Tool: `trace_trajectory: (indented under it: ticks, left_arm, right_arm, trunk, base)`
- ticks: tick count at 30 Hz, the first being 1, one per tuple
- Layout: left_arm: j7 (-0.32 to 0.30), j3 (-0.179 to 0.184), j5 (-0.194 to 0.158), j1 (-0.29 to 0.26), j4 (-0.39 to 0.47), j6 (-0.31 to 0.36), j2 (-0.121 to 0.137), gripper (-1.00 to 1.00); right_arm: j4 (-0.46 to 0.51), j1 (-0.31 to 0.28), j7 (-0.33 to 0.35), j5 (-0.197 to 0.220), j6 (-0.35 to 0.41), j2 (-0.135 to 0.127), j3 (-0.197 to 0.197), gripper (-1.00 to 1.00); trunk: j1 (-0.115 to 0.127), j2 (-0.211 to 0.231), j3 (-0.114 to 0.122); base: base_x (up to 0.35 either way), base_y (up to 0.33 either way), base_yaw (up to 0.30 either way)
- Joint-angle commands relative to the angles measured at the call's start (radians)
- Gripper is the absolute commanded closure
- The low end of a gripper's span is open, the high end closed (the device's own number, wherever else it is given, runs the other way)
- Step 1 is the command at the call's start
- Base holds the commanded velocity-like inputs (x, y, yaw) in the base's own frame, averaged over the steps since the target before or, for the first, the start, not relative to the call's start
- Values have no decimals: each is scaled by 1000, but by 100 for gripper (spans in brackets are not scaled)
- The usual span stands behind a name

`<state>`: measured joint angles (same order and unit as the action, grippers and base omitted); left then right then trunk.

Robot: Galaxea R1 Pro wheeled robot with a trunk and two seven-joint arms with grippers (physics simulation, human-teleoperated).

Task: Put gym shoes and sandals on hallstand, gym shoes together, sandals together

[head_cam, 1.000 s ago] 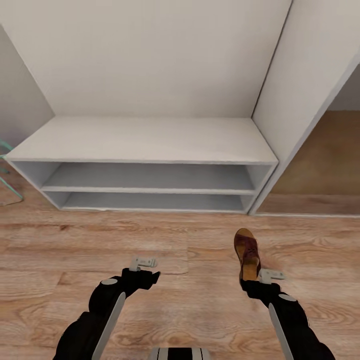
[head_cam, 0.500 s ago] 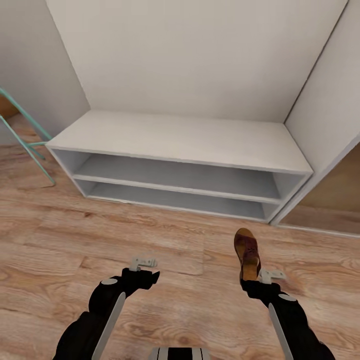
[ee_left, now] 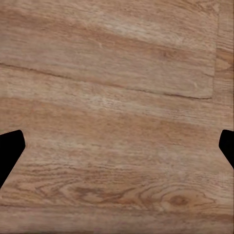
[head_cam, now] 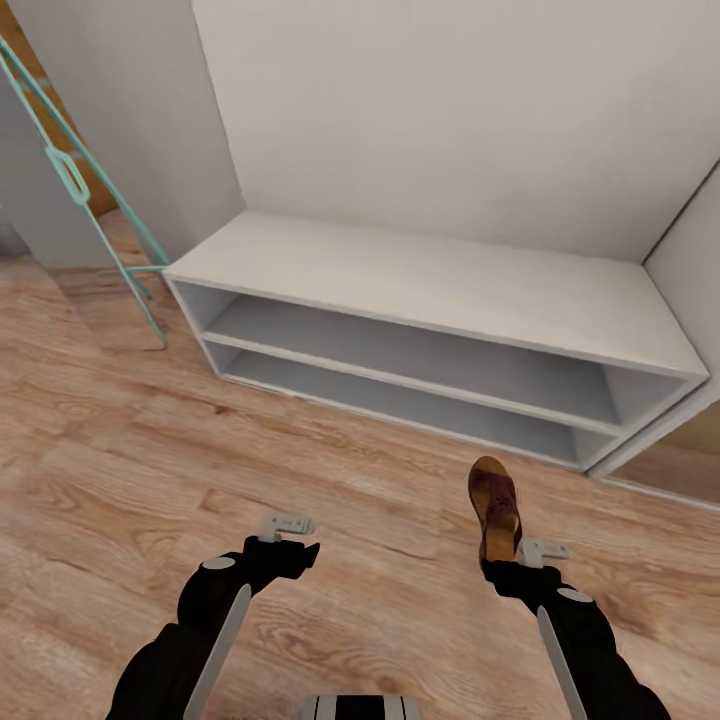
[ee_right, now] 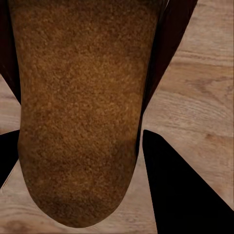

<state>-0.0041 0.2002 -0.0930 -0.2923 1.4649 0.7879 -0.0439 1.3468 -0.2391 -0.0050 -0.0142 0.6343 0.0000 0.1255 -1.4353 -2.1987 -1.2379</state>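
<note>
Both arms are clad in matte black, bulky, rounded housings, and each forearm carries a long light-grey panel running lengthwise, topped by a small round grey cap near the wrist. The left pincer (head_cam: 287, 524) and the right pincer (head_cam: 541, 549) each end in a pale grey metal bracket with small dark holes like screw points, mounted on a black wrist block; in the wrist views their fingers (ee_left: 9, 151) appear as flat, solid black wedges (ee_right: 187, 195) with sharp edges. At the lower middle of the head view sits a light-grey and black striped part of the trunk (head_cam: 360, 707).
</note>
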Motion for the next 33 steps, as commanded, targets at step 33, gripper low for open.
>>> trace_trajectory:
  ticks: [33]
  left_arm:
    - [0,1,-8,-1,0,4,-1,-100]
  right_arm:
    - [0,0,-3,0,5,0,0,100]
  trunk:
    - [0,0,-1]
  base:
    - [0,3,300]
